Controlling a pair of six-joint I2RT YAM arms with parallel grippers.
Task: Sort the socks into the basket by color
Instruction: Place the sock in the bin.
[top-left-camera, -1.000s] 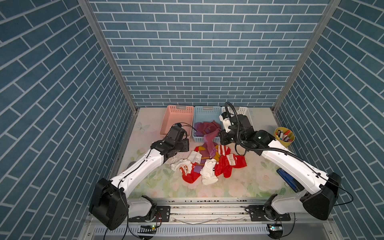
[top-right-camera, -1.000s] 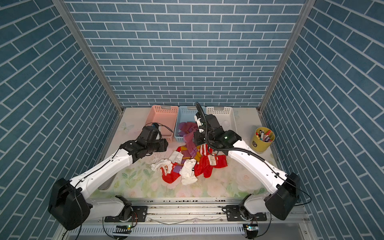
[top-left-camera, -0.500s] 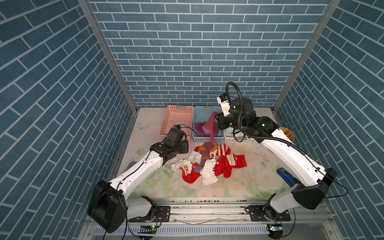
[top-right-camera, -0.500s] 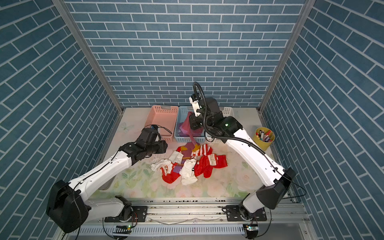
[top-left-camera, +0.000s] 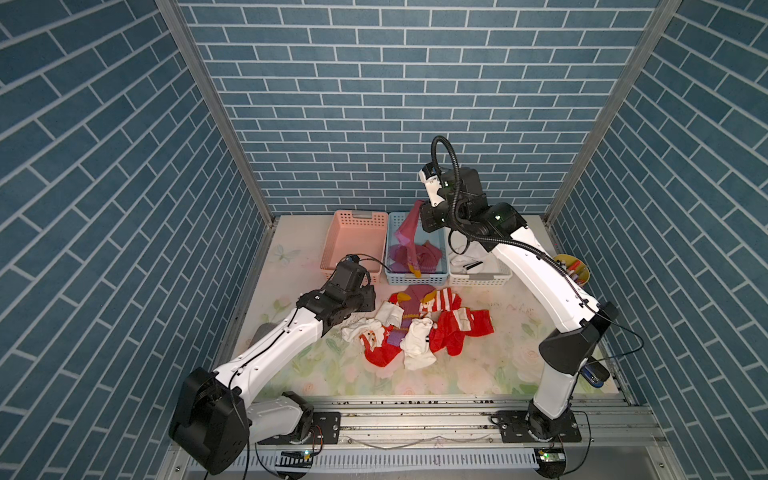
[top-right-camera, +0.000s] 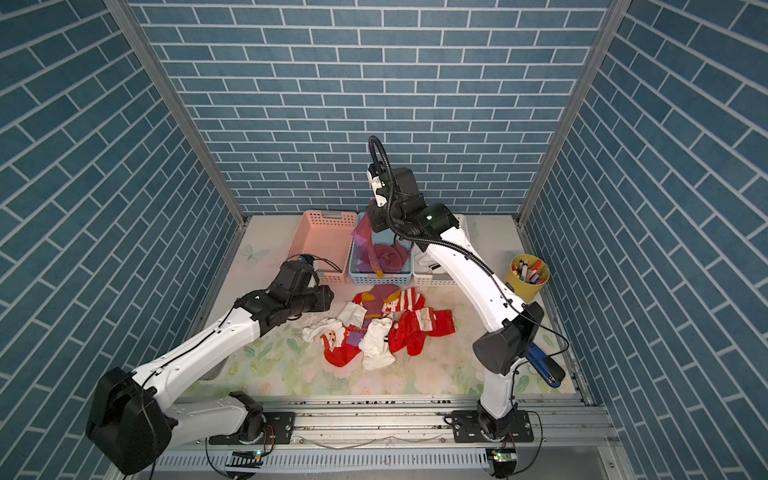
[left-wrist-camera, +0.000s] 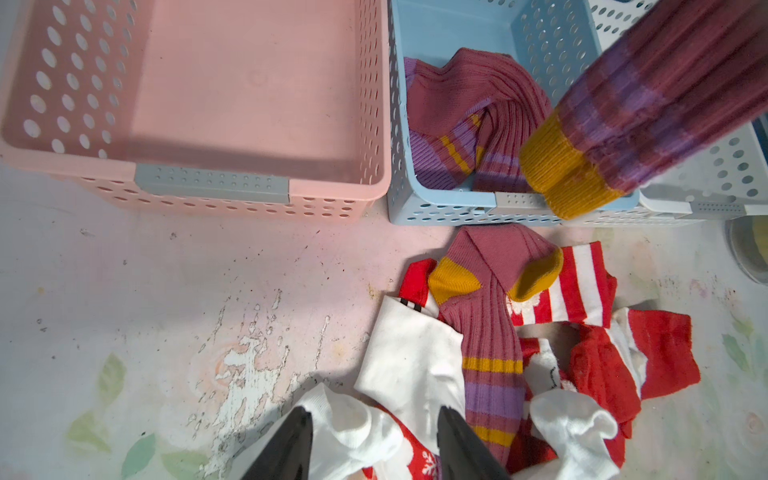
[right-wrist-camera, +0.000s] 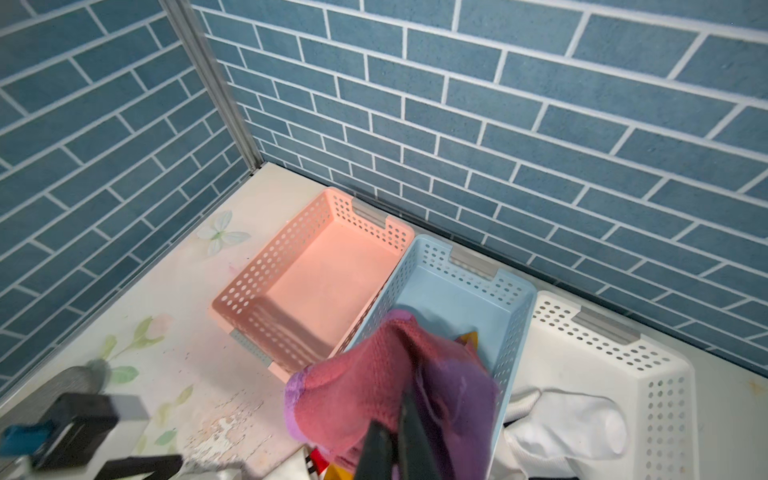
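Observation:
My right gripper (right-wrist-camera: 397, 440) is shut on a maroon and purple sock (top-left-camera: 408, 232) with an orange toe. The sock hangs over the blue basket (top-left-camera: 415, 277), where other maroon socks (left-wrist-camera: 469, 124) lie. In a top view the right gripper (top-left-camera: 419, 206) is high above that basket. My left gripper (left-wrist-camera: 372, 415) stands open low over the left edge of the sock pile (top-left-camera: 415, 328). A white sock (left-wrist-camera: 345, 428) lies between its fingers, not gripped. The pile holds red striped socks (left-wrist-camera: 598, 365), white socks and a maroon sock (left-wrist-camera: 490, 332).
A pink basket (top-left-camera: 353, 245) with nothing in it stands left of the blue one. A white basket (top-left-camera: 478, 278) with white socks stands to its right. A yellow cup of markers (top-left-camera: 575, 268) and a blue object (top-left-camera: 594, 374) sit by the right wall.
My right arm has lifted the maroon sock off the pile and carried it up and back over the blue basket. The left arm has barely moved.

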